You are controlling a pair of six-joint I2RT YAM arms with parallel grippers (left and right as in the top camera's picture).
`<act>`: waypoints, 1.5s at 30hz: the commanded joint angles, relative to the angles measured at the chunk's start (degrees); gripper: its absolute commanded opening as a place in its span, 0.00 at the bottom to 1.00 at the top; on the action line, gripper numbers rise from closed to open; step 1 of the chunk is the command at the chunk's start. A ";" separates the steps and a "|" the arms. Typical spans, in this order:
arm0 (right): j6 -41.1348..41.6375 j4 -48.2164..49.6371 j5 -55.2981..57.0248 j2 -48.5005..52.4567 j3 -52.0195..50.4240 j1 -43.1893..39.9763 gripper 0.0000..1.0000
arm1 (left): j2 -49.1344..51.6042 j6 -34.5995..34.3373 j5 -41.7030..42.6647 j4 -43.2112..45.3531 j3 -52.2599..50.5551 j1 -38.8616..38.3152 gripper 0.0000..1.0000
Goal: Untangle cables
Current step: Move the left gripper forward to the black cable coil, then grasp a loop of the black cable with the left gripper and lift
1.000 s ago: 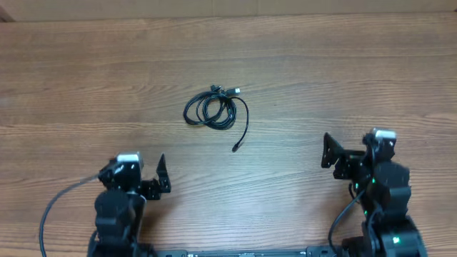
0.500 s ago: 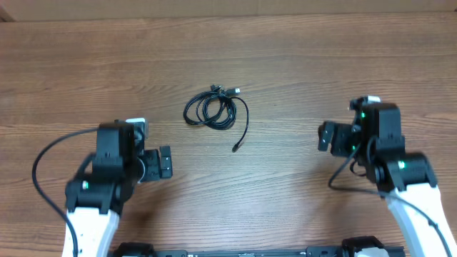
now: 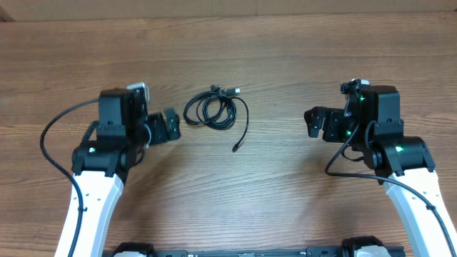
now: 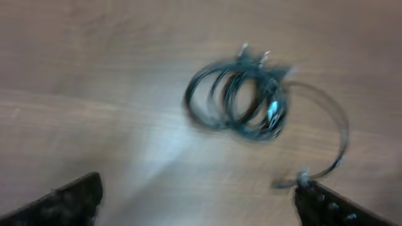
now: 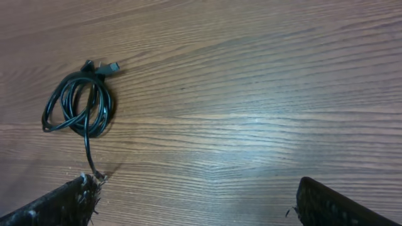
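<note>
The cables (image 3: 211,111) lie as a small bundle of thin black coils on the wooden table, with plug ends at the top right and one loose tail curving down to a plug (image 3: 235,147). They show blurred in the left wrist view (image 4: 242,100) and at upper left in the right wrist view (image 5: 80,107). My left gripper (image 3: 170,126) is open and empty, just left of the coils. My right gripper (image 3: 318,125) is open and empty, well to the right of them.
The wooden table (image 3: 285,57) stretches round the bundle. Thick black wires run from each arm: one loops at the left (image 3: 44,146), one hangs at the right (image 3: 343,160).
Both arms have risen from their bases and reached forward. The left gripper has come up close to the coils; the right has moved up and left. The cables have not moved.
</note>
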 commanded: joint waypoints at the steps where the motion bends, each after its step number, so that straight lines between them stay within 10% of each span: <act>1: 0.22 0.28 -0.72 -0.20 1.57 -0.20 1.00 | 3.48 -1.16 3.48 6.62 1.22 -1.68 0.90; 13: 0.24 0.28 -0.72 -0.20 1.57 -0.20 1.00 | 21.33 -6.62 1.11 9.53 1.22 -7.56 0.72; 24: 0.24 0.07 -0.72 -0.20 1.57 -0.17 1.00 | 32.26 -34.69 5.68 10.62 1.22 -8.44 0.64; 45: 0.26 -0.55 -0.72 -0.20 1.57 -0.20 1.00 | 36.37 -35.19 0.55 19.47 1.22 -8.70 0.40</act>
